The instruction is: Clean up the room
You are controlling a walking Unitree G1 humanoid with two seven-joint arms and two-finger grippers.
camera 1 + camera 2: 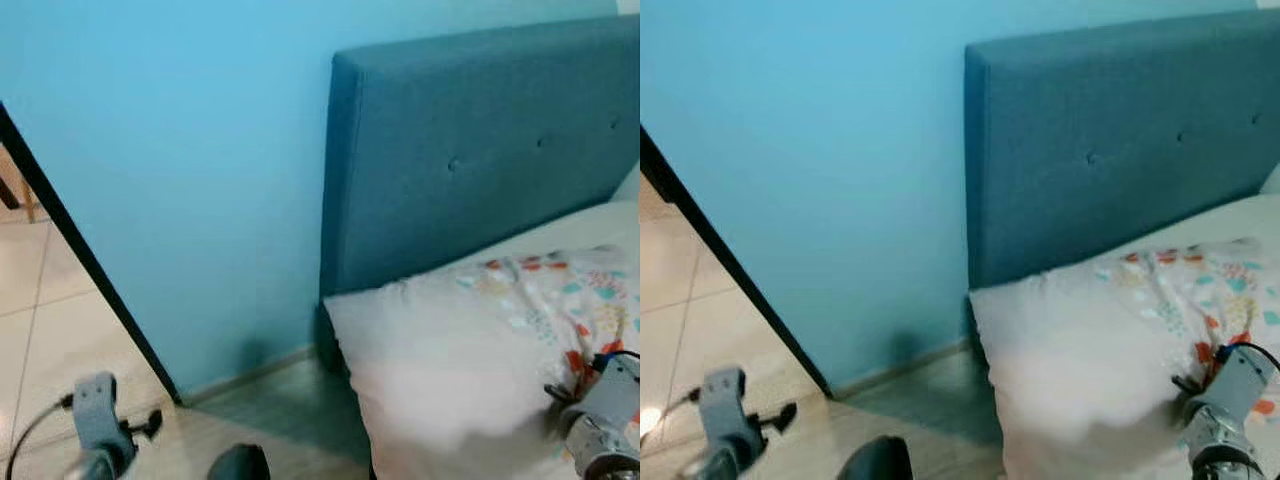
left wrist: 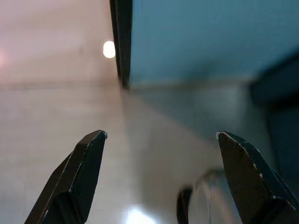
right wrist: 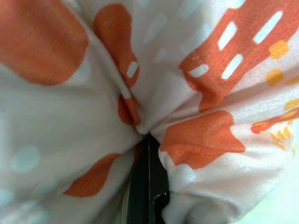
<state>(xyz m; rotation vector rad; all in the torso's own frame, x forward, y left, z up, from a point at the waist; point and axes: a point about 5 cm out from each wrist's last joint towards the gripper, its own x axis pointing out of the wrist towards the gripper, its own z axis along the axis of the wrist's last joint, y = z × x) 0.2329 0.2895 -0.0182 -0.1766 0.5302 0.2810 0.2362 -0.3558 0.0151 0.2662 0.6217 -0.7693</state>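
Note:
A white pillow (image 1: 470, 350) printed with orange, teal and yellow patches lies bunched on the bed, in front of the blue padded headboard (image 1: 480, 140). My right arm (image 1: 605, 425) reaches onto the pillow's patterned part at the lower right. In the right wrist view, my right gripper (image 3: 148, 140) is shut on a pinched fold of the pillow's cover, with cloth wrapped around the black fingers (image 3: 147, 186). My left arm (image 1: 98, 425) hangs at the lower left over the floor. My left gripper (image 2: 161, 135) is open and holds nothing.
A light blue wall (image 1: 180, 150) runs left of the bed. A black door frame (image 1: 90, 270) slants down to the tiled floor (image 1: 50, 320). A narrow strip of floor (image 1: 270, 400) lies between wall and bed. A dark rounded thing (image 1: 240, 465) sits at the bottom edge.

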